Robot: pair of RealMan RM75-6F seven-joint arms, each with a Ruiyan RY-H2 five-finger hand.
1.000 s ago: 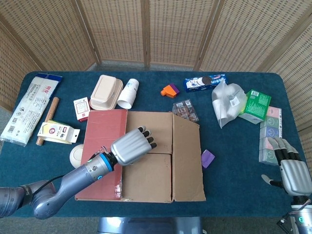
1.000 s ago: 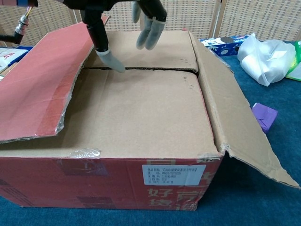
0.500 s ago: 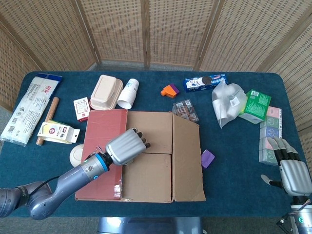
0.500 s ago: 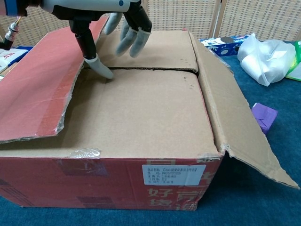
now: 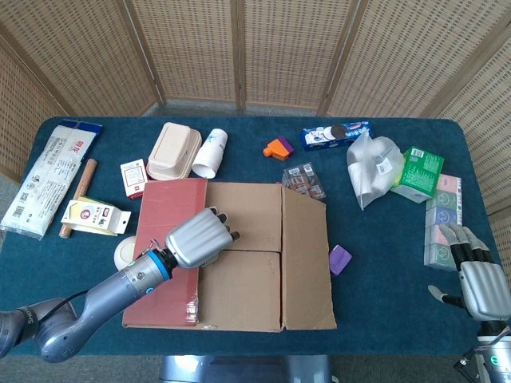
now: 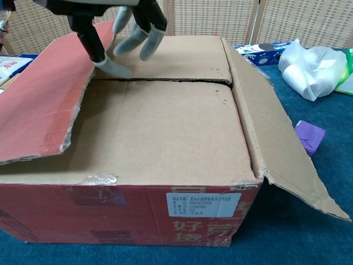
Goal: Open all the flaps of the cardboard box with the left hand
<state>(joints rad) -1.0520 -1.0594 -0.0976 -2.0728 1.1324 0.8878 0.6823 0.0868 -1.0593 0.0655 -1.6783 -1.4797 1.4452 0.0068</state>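
This looks like a staged robot test area, perhaps a lab, since woven folding screens (image 5: 239, 48) fence off a blue-covered surface (image 5: 383, 295) strewn with unrelated groceries such as a cookie packet (image 5: 335, 134) and paper cup (image 5: 210, 152).

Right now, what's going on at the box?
The left hand is over the cardboard box, fingertips at the seam near the red left flap. The right side flap is folded out, the left one lies over the box top, and the two inner flaps lie flat and closed. The right hand rests apart at the table's edge, holding nothing.
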